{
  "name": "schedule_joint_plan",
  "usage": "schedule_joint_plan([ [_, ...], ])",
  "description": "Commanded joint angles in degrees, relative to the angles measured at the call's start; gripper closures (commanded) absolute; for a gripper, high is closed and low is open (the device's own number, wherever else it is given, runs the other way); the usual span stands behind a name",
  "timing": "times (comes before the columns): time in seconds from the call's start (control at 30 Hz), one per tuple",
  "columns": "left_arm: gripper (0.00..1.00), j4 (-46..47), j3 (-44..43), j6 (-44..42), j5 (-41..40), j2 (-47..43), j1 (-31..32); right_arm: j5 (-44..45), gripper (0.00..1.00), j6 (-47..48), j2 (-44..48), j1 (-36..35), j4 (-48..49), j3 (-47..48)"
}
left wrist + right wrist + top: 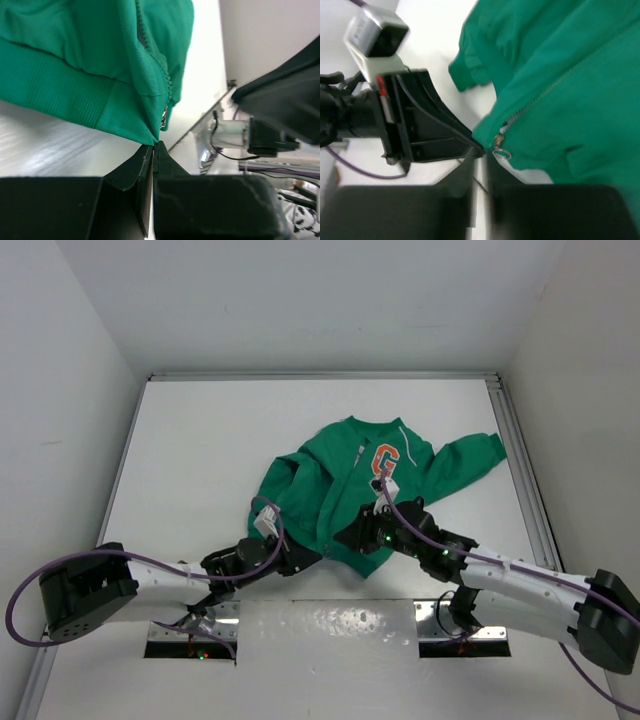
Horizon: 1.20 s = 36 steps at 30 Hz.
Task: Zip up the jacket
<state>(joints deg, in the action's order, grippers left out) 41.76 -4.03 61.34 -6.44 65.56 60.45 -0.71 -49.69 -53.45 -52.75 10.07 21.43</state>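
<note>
1. Underneath it all, the flat white table (200, 440).
2. Spread mid-table is the bright-green fabric jacket (330, 490), orange "G" on the chest, hem toward the arms.
3. Now the left gripper (155, 146): jaws pressed tight, pinching the hem's bottom corner beside the zipper.
4. Over to the right gripper (481, 167): jaws a narrow slit apart, nothing between, just above the pull.
5. And the small metal zipper pull (501, 153) dangles at the hem.

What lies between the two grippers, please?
The corner of the jacket hem, with its zipper pull; the right wrist view shows it best.
</note>
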Motion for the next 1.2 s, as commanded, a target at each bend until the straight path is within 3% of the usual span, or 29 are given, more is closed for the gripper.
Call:
schedule_joint_plan([
  [0.0, 1.0, 6.14, 0.08, 1.23, 3.01, -0.35, 0.73, -7.02, 1.0, 3.28, -1.3, -0.07, 3.39, -0.43],
  [0.17, 1.0, 7.45, 0.25, 1.41, 5.73, -0.52, 0.73, -10.79, 0.99, 7.32, -3.85, -0.16, 4.7, -0.51],
  [0.2, 1.0, 8.16, 0.51, 1.67, 5.99, -0.69, 0.73, -11.5, 0.93, 7.76, -4.03, -0.16, 6.18, -1.12],
  [0.23, 1.0, 8.08, 0.69, 1.85, 6.08, -0.87, 0.73, -12.12, 0.78, 8.03, -4.03, -0.16, 7.33, -1.56],
  [0.3, 1.0, 8.08, 0.87, 1.5, 6.09, -1.75, 0.73, -13.18, 0.68, 9.87, -4.2, -0.07, 7.6, -1.92],
  [0.53, 1.0, 5.35, 1.66, 0.62, 6.17, -6.23, 0.73, -15.54, 0.66, 14.53, -5.17, 0.8, 7.16, -2.01],
  [0.8, 1.0, 4.55, 1.83, 0.53, 7.49, -8.96, 0.64, -20.47, 0.58, 14.19, -6.67, 1.51, 13.3, -3.76],
  [0.9, 1.0, 4.21, 1.66, 0.01, 8.1, -8.96, 0.73, -21.0, 0.51, 14.09, -6.31, 1.6, 14.63, -4.12],
  [1.07, 1.0, 4.91, 2.19, 0.8, 8.02, -9.4, 0.73, -23.1, 0.52, 11.82, -6.31, 1.6, 19.35, -5.87],
  [1.17, 1.0, 4.3, 1.92, 0.27, 7.85, -9.92, 0.73, -23.63, 0.6, 10.23, -6.49, 1.69, 20.87, -6.58],
])
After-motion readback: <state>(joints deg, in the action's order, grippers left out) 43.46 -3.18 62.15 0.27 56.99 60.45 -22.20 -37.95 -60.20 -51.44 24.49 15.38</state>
